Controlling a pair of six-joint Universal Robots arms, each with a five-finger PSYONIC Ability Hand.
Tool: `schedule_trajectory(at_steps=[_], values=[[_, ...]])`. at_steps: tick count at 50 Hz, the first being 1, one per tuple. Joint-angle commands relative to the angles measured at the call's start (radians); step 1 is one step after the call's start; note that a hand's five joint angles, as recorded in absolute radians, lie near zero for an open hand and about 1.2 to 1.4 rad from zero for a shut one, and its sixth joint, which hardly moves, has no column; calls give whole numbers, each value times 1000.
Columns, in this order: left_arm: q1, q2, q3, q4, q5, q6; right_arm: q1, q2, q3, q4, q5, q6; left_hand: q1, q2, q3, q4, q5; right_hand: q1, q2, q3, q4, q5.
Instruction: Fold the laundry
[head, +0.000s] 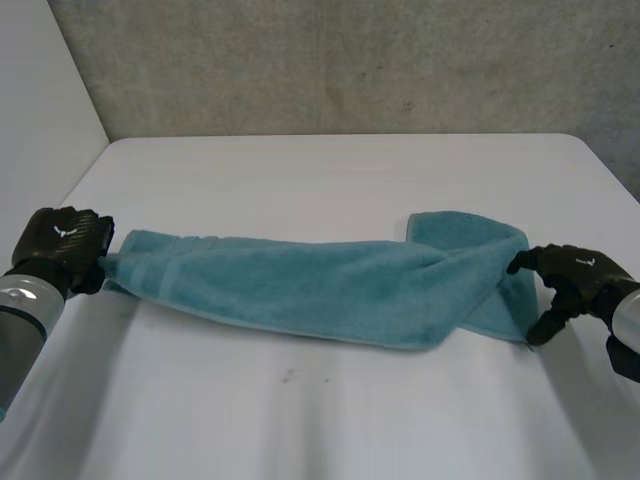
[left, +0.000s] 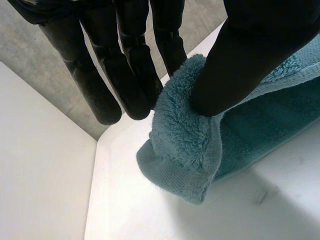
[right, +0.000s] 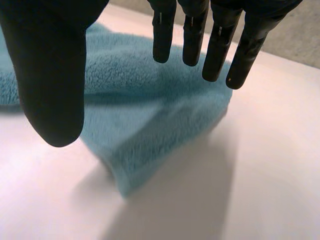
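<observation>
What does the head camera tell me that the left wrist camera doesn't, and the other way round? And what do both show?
Head view: the whole teal towel, bunched lengthwise across the white table, and the right hand open at its other end. Left wrist view: close up, the thumb pressing the towel's fluffy end against the fingers. Shared: the left hand pinching that end of the towel above the table.

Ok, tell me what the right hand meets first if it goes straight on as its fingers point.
The teal towel: the right hand aims its straight fingers at the towel's folded end on the table. It would probably touch that cloth first, though the gap is hard to judge.
</observation>
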Motion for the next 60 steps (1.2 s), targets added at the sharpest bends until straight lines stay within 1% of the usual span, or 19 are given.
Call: schedule_trajectory(at_steps=[1, 8, 13, 20, 36, 41, 58, 59, 60], values=[[1, -7, -1, 1, 4, 0, -27, 5, 68, -17, -6, -139, 273, 198, 206, 202, 268, 148, 99, 105, 102, 85], [6, -8, -2, 2, 5, -2, -29, 16, 88, -85, -6, -141, 273, 198, 206, 202, 268, 189, 140, 146, 143, 127], [6, -10, -2, 2, 5, -2, -23, 53, 91, -131, -6, -139, 273, 198, 206, 202, 268, 254, 204, 211, 207, 191], [-2, -14, -4, 2, 5, -2, -21, 62, 88, -143, -6, -141, 273, 198, 206, 202, 268, 280, 231, 237, 234, 218], [-3, -20, -5, 2, 5, -2, -16, 139, 44, -181, -3, -136, 273, 198, 206, 202, 268, 295, 245, 252, 248, 232], [-3, -23, -5, 2, 5, 0, 0, 163, 18, -183, -1, -136, 273, 198, 206, 202, 268, 380, 331, 337, 334, 317], [-5, -22, -7, 2, 5, -2, 27, 171, -7, -200, 16, -133, 273, 198, 206, 202, 268, 401, 351, 358, 354, 338], [-5, -22, -7, 2, 5, -2, 30, 178, -13, -209, 25, -133, 273, 198, 206, 202, 268, 552, 502, 509, 505, 489], [-5, -22, -7, 2, 5, -2, 30, 178, -13, -209, 25, -133, 273, 198, 206, 202, 268, 553, 504, 510, 507, 491]])
